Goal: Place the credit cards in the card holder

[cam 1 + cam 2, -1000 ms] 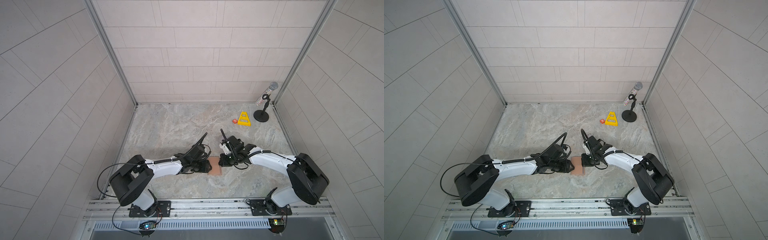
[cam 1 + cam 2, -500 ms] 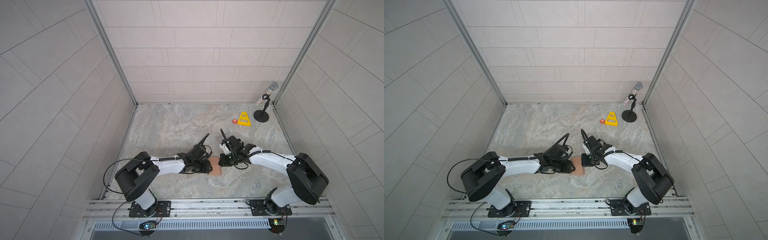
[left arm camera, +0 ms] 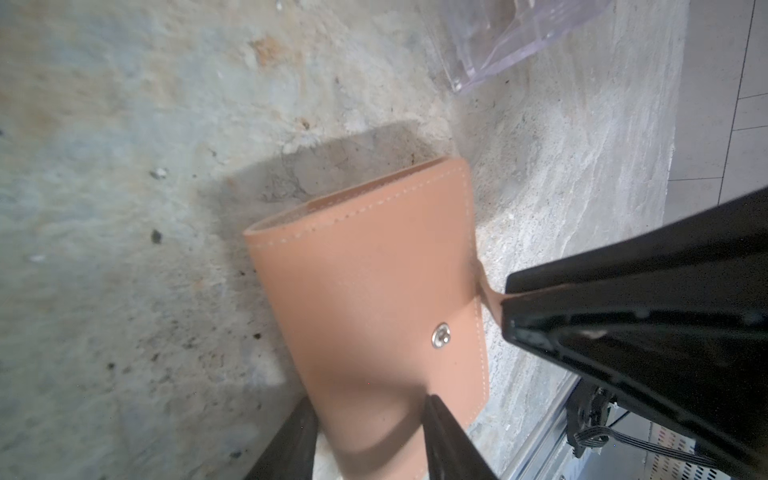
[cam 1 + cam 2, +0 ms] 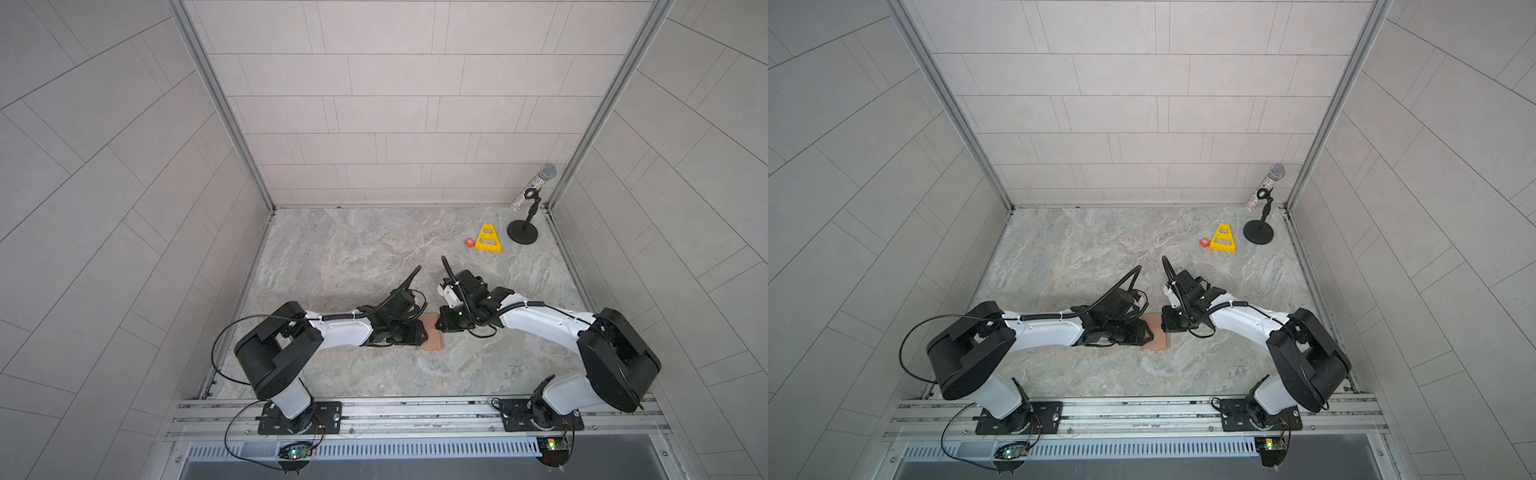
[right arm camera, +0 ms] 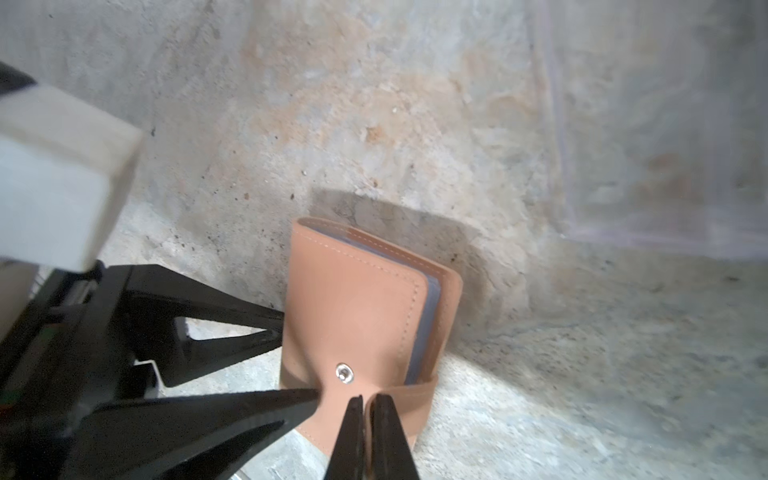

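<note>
1. What has changed is slight. The left arm's elbow has swung in toward the middle of both top views, while the left gripper [image 4: 415,332] has kept its place. The tan-pink leather booklet-style card holder [image 4: 430,338] has not shifted and lies at lower middle on the grey marbled tabletop [image 4: 353,257]. I judge this to be bracing, not progress: no card is in yet.
2. The left gripper is half spread, one finger at the holder's edge and the other over its face.
3. The right gripper [image 5: 365,399] has its jaws pressed together, pinching the holder's tan snap tab [image 3: 487,296]. The silver snap stud [image 5: 345,372] lies bare, so the tab is undone, but the cover is still folded shut.
4. A clear acrylic stand [image 3: 511,37] sits near, at upper right in the left wrist view. No credit cards show in any view.
5. Farthest off, at upper right, are a yellow triangular piece [image 4: 488,240] and a microphone on a black stand [image 4: 528,208].
</note>
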Motion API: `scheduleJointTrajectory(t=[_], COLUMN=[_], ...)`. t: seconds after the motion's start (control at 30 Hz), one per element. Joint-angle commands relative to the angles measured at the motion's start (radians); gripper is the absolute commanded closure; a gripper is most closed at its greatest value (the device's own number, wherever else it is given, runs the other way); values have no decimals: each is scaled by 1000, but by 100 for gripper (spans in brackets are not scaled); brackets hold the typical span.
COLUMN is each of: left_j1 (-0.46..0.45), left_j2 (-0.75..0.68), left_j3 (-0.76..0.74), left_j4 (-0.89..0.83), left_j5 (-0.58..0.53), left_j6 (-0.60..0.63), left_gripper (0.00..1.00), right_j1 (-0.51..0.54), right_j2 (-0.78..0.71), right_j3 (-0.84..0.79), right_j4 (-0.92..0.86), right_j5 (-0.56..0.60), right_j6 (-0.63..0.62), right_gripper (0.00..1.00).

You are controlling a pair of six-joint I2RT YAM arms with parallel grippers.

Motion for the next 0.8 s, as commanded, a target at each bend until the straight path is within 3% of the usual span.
scheduleJointTrajectory(t=[0.0,0.2,0.57,0.77], left_j1=[-8,-12,-11,-11], left_j2=[34,31,19,16], left_j3=[-6,-12,-20,-20], left_j4=[-36,-35,-39,-46], left_j5=[-32,-32,-35,-38], left_j6=[-8,-9,-10,-8], left_gripper=[53,58,59,59], right_j1=[13,24,24,24], right_j2=[12,34,31,10], right_j3=[-3,-9,-15,-9], right_j4=[76,108,118,110], right_j5=[-56,-53,-59,-55], right_j6=[39,57,63,68], right_gripper=[93,86,62,56])
